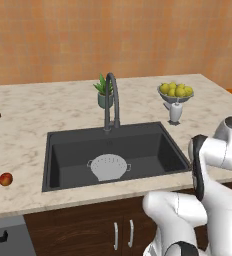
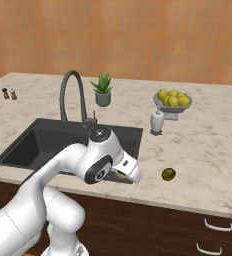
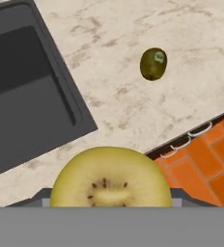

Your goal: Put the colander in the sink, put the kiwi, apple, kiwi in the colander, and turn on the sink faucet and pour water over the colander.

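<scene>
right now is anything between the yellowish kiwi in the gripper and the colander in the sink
Nothing visible blocks it. The yellowish kiwi sits in the gripper at the sink's right front corner. The colander lies open and empty on the basin floor. The faucet stands at the back rim, off that path.

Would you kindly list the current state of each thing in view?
colander: in the sink, empty
sink: dry
sink faucet: off
yellowish kiwi: held in gripper
dark kiwi: on counter
apple: on counter
</scene>
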Motion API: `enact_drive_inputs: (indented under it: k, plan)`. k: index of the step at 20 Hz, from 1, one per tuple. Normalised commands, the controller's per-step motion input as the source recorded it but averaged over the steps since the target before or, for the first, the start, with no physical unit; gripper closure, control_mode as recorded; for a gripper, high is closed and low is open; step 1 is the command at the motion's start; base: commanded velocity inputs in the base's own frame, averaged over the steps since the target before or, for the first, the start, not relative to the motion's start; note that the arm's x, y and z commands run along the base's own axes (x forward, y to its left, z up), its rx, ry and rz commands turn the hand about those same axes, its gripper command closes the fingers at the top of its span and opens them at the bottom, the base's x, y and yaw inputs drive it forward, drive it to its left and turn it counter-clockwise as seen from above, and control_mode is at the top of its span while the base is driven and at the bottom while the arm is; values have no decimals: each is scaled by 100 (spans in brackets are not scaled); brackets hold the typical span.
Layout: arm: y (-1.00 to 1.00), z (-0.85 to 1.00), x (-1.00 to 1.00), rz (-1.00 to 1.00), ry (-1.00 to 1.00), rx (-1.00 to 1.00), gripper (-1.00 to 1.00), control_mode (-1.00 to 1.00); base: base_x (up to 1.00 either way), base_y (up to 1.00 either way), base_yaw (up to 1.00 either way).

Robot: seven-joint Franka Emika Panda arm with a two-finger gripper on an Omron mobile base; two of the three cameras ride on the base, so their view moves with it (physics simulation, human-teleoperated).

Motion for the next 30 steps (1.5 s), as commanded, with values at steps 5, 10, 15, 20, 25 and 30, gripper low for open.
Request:
enact_drive_inputs:
  k: [5,10,15,20,25,30]
  plan:
    - [100,9,31,-1,2,0,100,-100,0,0,0]
    - [100,0,41,-10,0,0,100,-100,0,0,0]
    - [100,-2,69,-1,4,0,100,-100,0,0,0]
    - [100,-11,78,0,6,0,100,-100,0,0,0]
    - [100,-23,87,0,8,0,100,-100,0,0,0]
    - [100,-9,69,0,14,0,100,-100,0,0,0]
